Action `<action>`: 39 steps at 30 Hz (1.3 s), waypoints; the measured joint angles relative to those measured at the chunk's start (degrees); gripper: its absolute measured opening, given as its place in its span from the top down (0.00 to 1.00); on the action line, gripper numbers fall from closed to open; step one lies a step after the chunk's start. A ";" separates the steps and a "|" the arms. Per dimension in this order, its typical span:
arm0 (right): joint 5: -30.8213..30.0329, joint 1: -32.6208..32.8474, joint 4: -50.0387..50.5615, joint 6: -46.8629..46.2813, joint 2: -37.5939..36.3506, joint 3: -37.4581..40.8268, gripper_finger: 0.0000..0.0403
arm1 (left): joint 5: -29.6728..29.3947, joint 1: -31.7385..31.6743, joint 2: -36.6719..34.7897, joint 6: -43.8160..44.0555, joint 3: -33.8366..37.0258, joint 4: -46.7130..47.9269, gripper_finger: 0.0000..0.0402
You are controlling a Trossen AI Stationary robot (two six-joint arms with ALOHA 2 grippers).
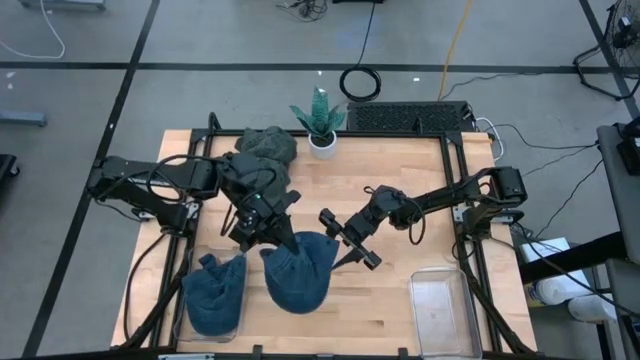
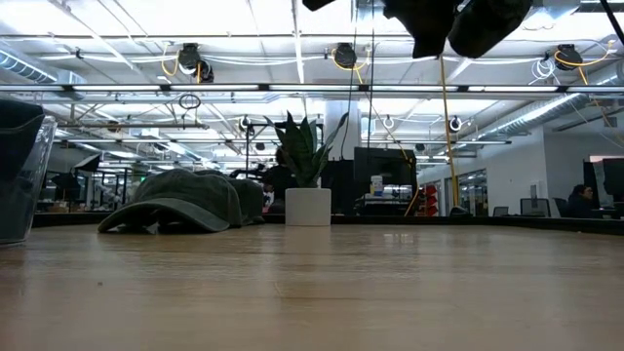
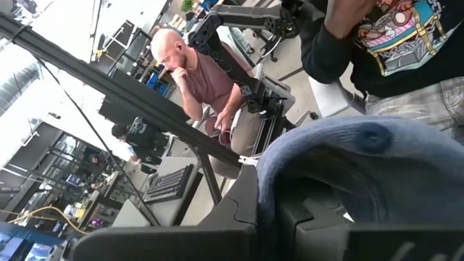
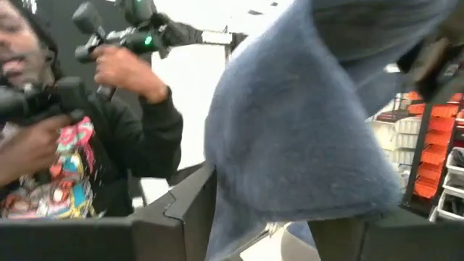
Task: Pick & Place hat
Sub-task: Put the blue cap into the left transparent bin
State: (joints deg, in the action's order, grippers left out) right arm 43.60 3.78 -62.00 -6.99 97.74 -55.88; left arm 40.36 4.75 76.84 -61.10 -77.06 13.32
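Observation:
A blue hat [image 1: 300,275] hangs in the air between my two grippers, above the near middle of the table. In the left wrist view the blue hat [image 3: 362,167] shows its crown button. My left gripper [image 1: 272,232] is shut on its upper left part. My right gripper [image 1: 350,240] stands at its right side, with the hat's cloth [image 4: 304,130] filling the gap between the fingers. A second blue hat [image 1: 215,295] lies at the near left corner. A pile of dark green hats [image 1: 265,148] rests on the far side of the table. My left gripper holds the blue hat by its upper edge [image 1: 285,248], coming from the table's left, about level. The cloth drapes over the fingers and hides the place of contact. The hat hangs below, clear of the table. My right gripper has the hat's right side [image 4: 239,181] between its two fingers, which come from the table's right, slanting a little upward. The cloth reaches from one finger [image 4: 174,217] across to the other. The hat hangs clear of the table.
A potted plant [image 1: 320,120] stands at the far middle edge. A clear bin [image 1: 440,310] sits at the near right. In the low view the green hats [image 2: 185,200] and the plant's pot [image 2: 308,207] stand on the table. People show beyond the table in both wrist views.

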 joint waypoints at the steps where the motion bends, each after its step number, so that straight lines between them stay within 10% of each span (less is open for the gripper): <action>1: 0.04 0.20 0.63 1.22 0.02 0.00 0.57 | 0.00 -0.13 0.00 0.10 0.01 0.02 0.99; 9: 3.82 0.44 1.55 7.04 0.01 -0.02 0.96 | -1.05 -0.28 0.00 1.28 0.03 0.13 0.98; 16: 4.50 0.44 1.14 6.90 0.02 -0.02 0.99 | -6.79 -0.01 0.00 9.45 0.03 -0.38 0.97; 25: 4.29 0.27 3.79 6.28 -0.40 -0.15 0.99 | -38.38 2.25 -4.47 43.33 -1.05 2.14 0.60; 39: 4.57 0.44 13.31 7.66 -0.31 0.00 1.00 | -49.10 1.00 -2.37 51.42 -14.94 22.29 0.16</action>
State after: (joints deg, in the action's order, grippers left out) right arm 48.18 4.23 -48.69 0.67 97.43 -55.88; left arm -8.74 5.76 74.47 -9.67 -92.00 35.61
